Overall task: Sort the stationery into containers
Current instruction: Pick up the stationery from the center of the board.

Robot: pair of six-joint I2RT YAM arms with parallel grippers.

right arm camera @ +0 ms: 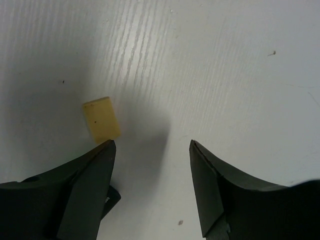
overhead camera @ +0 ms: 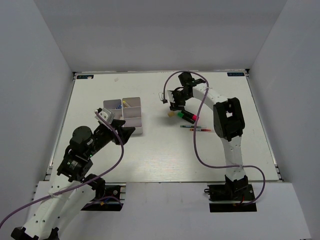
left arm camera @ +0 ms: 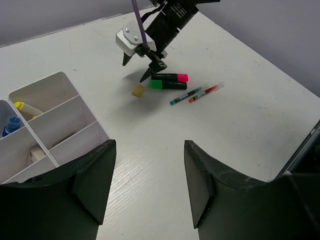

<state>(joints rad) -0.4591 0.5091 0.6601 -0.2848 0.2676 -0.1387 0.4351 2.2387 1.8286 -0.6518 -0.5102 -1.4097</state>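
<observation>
The divided tray (overhead camera: 134, 120) stands left of centre and holds a yellow-capped pen (left arm camera: 27, 108), a blue item (left arm camera: 11, 125) and a small white piece (left arm camera: 35, 154). A beige eraser (overhead camera: 171, 114) lies on the table; it also shows in the left wrist view (left arm camera: 138, 90) and the right wrist view (right arm camera: 101, 119). Two black highlighters, pink-ended (left arm camera: 172, 77) and green-ended (left arm camera: 167, 85), lie beside a thin green pen (left arm camera: 185, 96) and a thin red pen (left arm camera: 204, 92). My right gripper (overhead camera: 174, 106) is open just above the table, the eraser by its left finger. My left gripper (overhead camera: 125, 129) is open and empty beside the tray.
White table (overhead camera: 165, 160) with grey walls at left, right and back. A purple cable (overhead camera: 200, 150) loops along the right arm. A corner of a black highlighter (right arm camera: 107, 197) shows under the right gripper's left finger.
</observation>
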